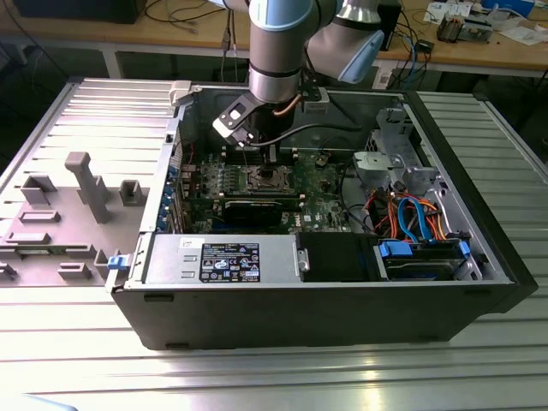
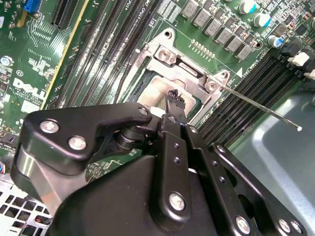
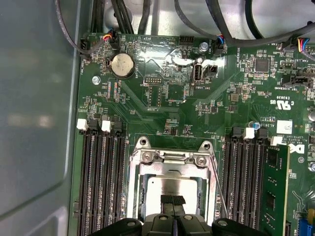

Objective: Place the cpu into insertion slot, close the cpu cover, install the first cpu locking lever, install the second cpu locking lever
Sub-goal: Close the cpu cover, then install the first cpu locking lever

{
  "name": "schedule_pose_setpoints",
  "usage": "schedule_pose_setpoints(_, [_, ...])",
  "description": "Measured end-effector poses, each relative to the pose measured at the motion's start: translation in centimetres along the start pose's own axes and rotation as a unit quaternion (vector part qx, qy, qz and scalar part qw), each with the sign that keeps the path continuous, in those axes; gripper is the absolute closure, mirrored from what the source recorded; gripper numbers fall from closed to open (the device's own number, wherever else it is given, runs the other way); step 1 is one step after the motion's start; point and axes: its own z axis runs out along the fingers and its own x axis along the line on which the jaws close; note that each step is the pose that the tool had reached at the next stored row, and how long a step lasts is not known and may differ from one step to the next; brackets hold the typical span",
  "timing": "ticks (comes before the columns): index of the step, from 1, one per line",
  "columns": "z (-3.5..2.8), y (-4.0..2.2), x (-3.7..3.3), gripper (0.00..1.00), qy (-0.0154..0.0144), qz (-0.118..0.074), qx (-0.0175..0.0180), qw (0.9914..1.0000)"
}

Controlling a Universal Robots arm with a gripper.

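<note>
Inside the open computer case [image 1: 479, 282], the cpu [image 3: 165, 186] lies flat in the insertion slot [image 1: 267, 178] on the green board. Its dull silver top shows through the window of the cpu cover [image 3: 170, 167], which lies down around it. In the second wrist view the cpu [image 2: 156, 91] and the cover [image 2: 184, 66] appear again. One thin wire locking lever [image 2: 266, 110] stands free, slanting away from the socket corner; it is the lever [image 3: 220, 194] beside the cover. My gripper [image 3: 172, 200] hangs just above the chip, fingers together with nothing between them. The fingertips [image 2: 174, 98] are over the chip's top.
Long black memory slots [image 3: 101, 182] flank the socket on both sides. One slot holds a green memory card [image 3: 275, 191]. A coin battery [image 3: 122, 65] and cables lie at the board's edge by the case wall [image 3: 39, 108]. In the exterior view, drive bays with blue and orange cables [image 1: 411, 214] fill the case's right.
</note>
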Motion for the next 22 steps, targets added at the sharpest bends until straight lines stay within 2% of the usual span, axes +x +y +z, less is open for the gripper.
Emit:
schedule_pose_setpoints(5, [0.00, 0.01, 0.00, 0.89, 0.0000, 0.000, 0.0000, 1.00000])
schedule_pose_setpoints(7, [0.00, 0.70, -0.05, 0.89, 0.0000, 0.000, 0.0000, 1.00000])
schedule_pose_setpoints(17, [-0.01, 2.37, -0.16, 0.89, 0.0000, 0.000, 0.0000, 1.00000])
schedule_pose_setpoints(20, [-0.01, 3.13, -0.22, 0.89, 0.0000, 0.000, 0.0000, 1.00000])
schedule_pose_setpoints(22, [-0.10, 3.25, -0.22, 0.89, -0.0001, 0.000, 0.0000, 1.00000])
